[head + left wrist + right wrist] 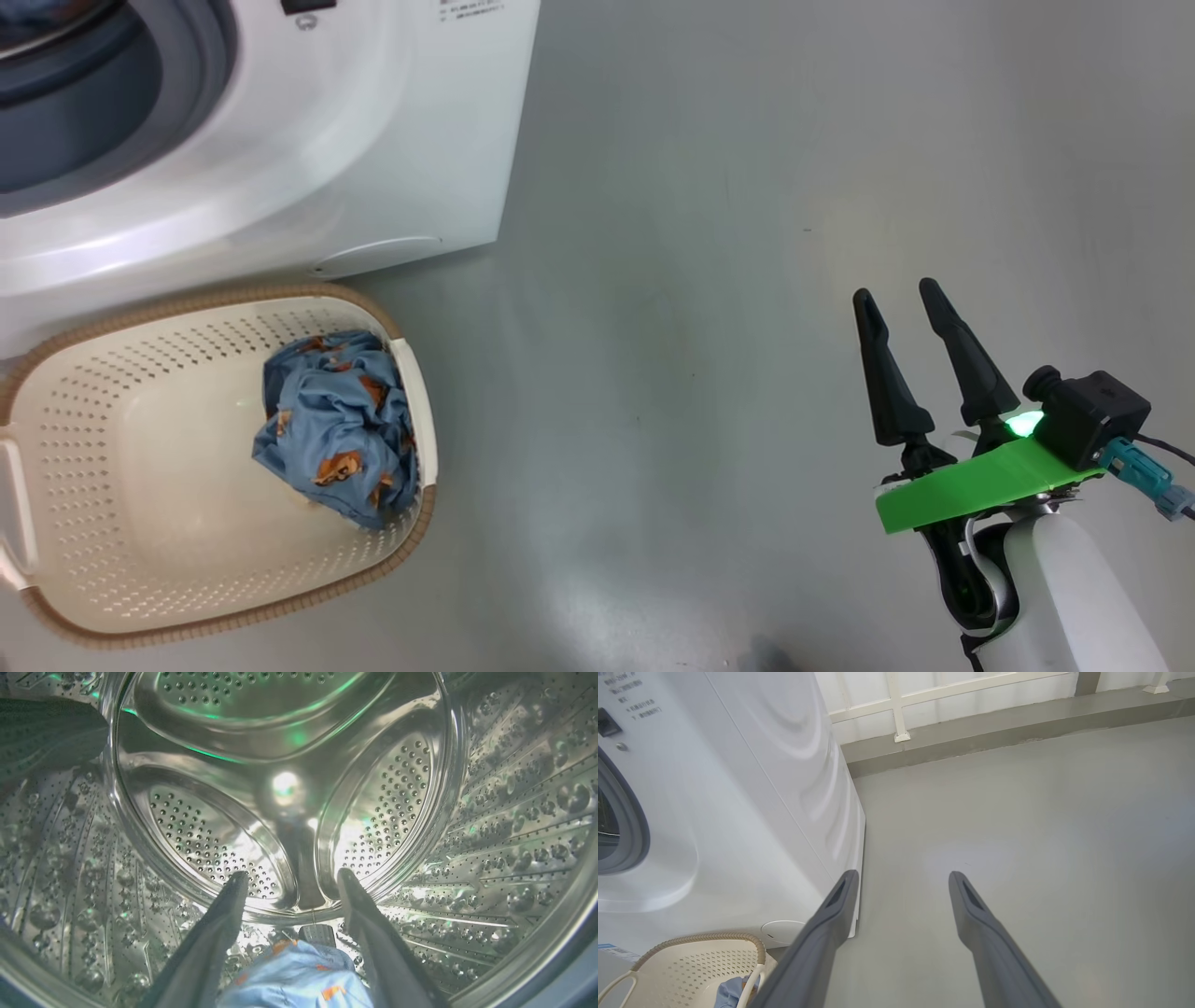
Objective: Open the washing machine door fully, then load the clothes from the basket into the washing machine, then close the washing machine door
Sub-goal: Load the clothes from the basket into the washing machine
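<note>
The left end effector (292,877) is inside the perforated steel drum (514,826) of the big white front-loading washing machine (392,140), with its two dark fingers spread wide. A crumpled light blue garment with orange print (299,975) lies low between the bases of the fingers, and I cannot tell whether either finger touches it. The right end effector (896,291) hangs over the grey floor (672,327), well to the right of the machine, its jaws wide apart with nothing between them. The small cream perforated plastic basket with a brown braided-look rim (215,299) sits on the floor just in front of the machine's lower front panel. A bundle of light blue clothes printed with orange-brown figures (336,429) lies against the basket's right-hand wall. The machine's grey door gasket (201,65) rings the dark opening at the head view's upper left.
</note>
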